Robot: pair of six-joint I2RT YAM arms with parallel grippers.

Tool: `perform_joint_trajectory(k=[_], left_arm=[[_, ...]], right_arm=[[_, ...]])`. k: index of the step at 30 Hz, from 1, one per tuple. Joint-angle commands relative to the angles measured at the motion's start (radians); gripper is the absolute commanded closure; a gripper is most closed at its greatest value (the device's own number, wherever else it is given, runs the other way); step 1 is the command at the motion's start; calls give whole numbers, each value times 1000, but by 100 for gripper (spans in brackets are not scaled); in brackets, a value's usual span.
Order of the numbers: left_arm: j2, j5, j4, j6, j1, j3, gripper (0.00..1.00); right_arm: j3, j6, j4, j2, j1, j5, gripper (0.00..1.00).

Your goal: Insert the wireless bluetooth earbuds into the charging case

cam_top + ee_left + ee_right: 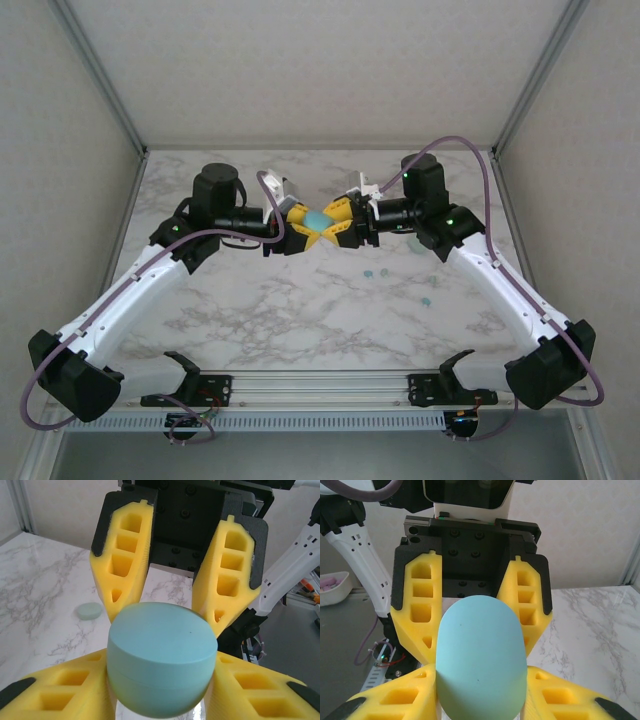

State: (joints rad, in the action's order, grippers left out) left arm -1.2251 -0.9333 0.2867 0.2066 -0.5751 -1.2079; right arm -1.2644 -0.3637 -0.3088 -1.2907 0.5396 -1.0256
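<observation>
Above the middle of the table [250,310], two grippers share the charging case [317,219].
And it's held up off the marble, the left gripper [303,228] pinching one side, the right gripper [333,222] pinching the other; the earbuds [375,270] lie loose, nearer and to the right.
</observation>
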Motion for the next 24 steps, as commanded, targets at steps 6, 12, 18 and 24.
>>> perform_joint_trajectory(k=[6,12,18,24], left_arm=[[-10,-41,16,16,-16,-40,55],[-10,-35,20,19,-17,-41,57],[27,15,-49,2,-19,16,65],[108,102,-273,-95,-20,142,71]], right_arm=[[-35,-7,8,-16,15,4,62],[-41,-8,-2,-21,17,13,60],[-42,44,-19,-2,18,88,49],[17,127,21,71,15,186,39]])
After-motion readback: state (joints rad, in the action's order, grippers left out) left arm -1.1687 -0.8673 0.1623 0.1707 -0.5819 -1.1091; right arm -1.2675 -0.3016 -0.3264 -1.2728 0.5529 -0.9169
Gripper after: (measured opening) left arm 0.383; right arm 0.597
